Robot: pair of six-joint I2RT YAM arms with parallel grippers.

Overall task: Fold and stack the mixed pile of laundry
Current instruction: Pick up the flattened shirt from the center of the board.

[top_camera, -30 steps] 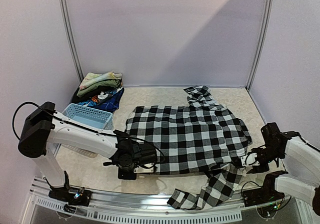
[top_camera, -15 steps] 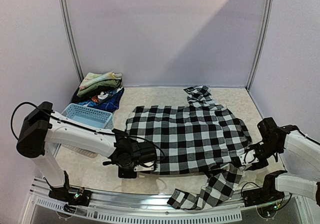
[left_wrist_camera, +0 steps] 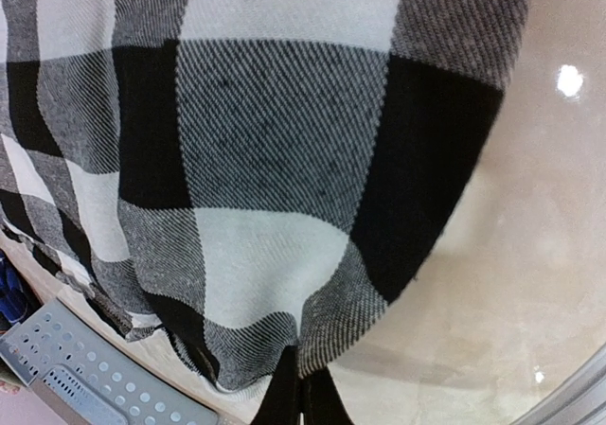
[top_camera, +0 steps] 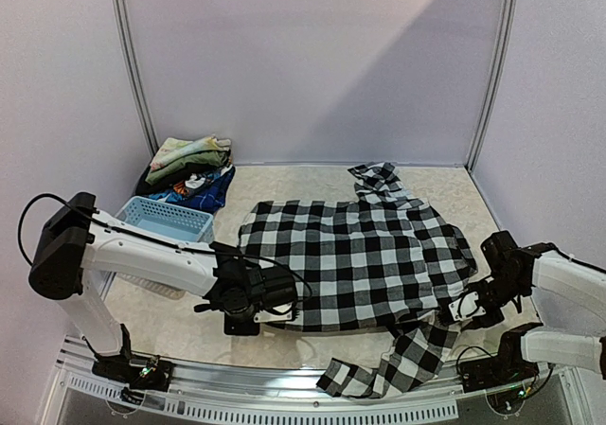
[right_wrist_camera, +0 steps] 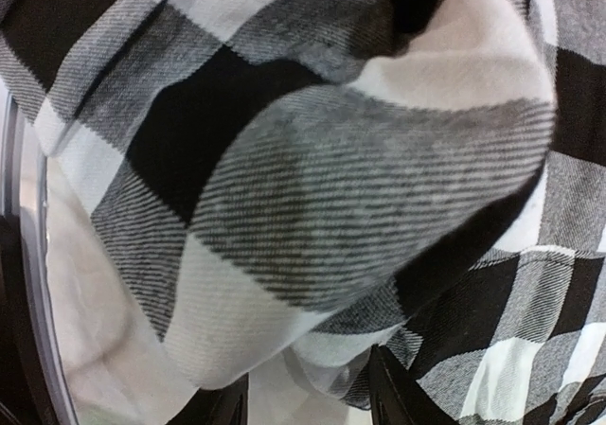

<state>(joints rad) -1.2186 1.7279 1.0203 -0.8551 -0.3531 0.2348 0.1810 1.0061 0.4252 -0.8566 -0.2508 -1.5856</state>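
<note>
The black-and-white checked shirt lies spread flat on the table. One sleeve trails over the front edge and the other is bunched at the back. My left gripper is shut on the shirt's near-left hem. In the left wrist view its fingertips pinch the cloth. My right gripper is at the shirt's near-right edge. There its fingers stand apart with a fold of the shirt bulging between and above them. The other garments sit piled in the back-left corner.
A light blue perforated basket stands at the left, just behind my left arm, and its rim shows as the basket in the left wrist view. Walls close in the table on three sides. A metal rail runs along the front edge.
My right gripper has shifted only slightly at the shirt's near-right edge and its jaws have narrowed slightly. The left gripper has held its pinch and barely moved.
</note>
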